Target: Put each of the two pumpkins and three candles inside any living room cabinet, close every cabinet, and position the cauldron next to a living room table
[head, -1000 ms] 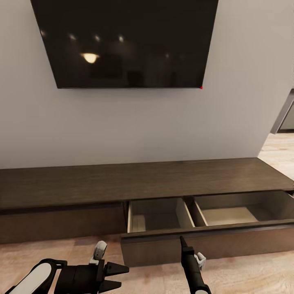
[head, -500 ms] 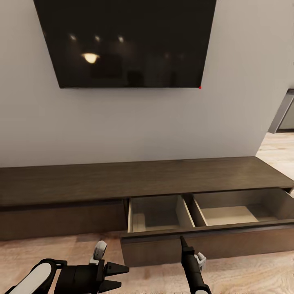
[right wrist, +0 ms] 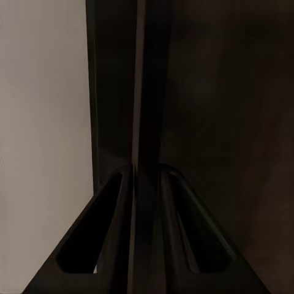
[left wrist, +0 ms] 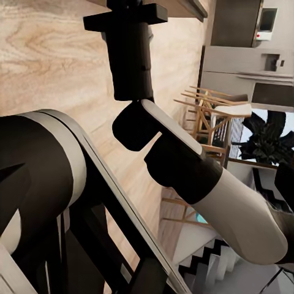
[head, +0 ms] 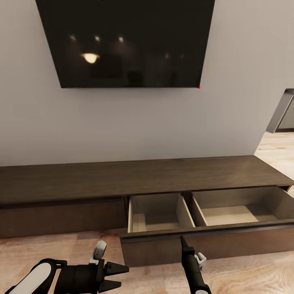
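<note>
The long dark-brown cabinet [head: 122,179] runs along the wall under a television. Its pull-out compartment [head: 228,241] stands open, and both its left bay [head: 157,214] and right bay [head: 232,214] are bare inside. My right gripper [head: 182,241] is closed on the top edge of the drawer's front panel. My left gripper [head: 119,275] is open and holds nothing, low over the floor left of the drawer. The pumpkins, candles, cauldron and table are out of view.
A large black television [head: 126,41] hangs on the grey wall above the cabinet. Light wood floor [head: 245,277] lies in front. A doorway [head: 281,122] opens at the right. The left wrist view takes in my right arm [left wrist: 184,165] and wooden dining chairs [left wrist: 208,116].
The whole picture has shifted slightly, so the camera moved; a little more of the open drawer's inside shows. Both arms hold the same pose.
</note>
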Available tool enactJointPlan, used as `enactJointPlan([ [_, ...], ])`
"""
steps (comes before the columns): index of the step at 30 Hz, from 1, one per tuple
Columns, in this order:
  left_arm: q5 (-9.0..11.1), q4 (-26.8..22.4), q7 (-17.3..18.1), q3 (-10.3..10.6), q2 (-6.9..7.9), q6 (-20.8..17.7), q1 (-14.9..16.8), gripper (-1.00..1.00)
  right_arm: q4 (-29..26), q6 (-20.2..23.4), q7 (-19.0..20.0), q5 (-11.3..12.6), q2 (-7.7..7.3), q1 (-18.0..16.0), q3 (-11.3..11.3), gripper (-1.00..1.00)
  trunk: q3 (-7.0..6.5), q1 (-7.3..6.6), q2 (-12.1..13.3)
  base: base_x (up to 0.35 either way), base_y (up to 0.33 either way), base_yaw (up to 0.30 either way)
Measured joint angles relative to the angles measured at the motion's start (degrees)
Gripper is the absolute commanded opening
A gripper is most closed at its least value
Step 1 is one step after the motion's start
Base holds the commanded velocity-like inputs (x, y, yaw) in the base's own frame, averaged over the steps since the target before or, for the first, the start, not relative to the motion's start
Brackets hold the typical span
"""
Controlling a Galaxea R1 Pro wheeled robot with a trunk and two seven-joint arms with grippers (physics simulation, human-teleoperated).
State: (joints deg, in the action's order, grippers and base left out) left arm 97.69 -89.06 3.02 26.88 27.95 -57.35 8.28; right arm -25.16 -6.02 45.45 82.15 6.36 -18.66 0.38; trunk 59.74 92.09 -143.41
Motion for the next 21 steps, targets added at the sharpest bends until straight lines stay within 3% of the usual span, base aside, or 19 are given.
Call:
enactJointPlan([
  [21,0.0,0.0,0.0,0.0,0.04,0.0,0.0,1.0,0.0,0.0,0.0,0.0,0.0,0.0,-0.1,-1.0,0.0,0.0,0.0,-0.033,0.0,0.0],
])
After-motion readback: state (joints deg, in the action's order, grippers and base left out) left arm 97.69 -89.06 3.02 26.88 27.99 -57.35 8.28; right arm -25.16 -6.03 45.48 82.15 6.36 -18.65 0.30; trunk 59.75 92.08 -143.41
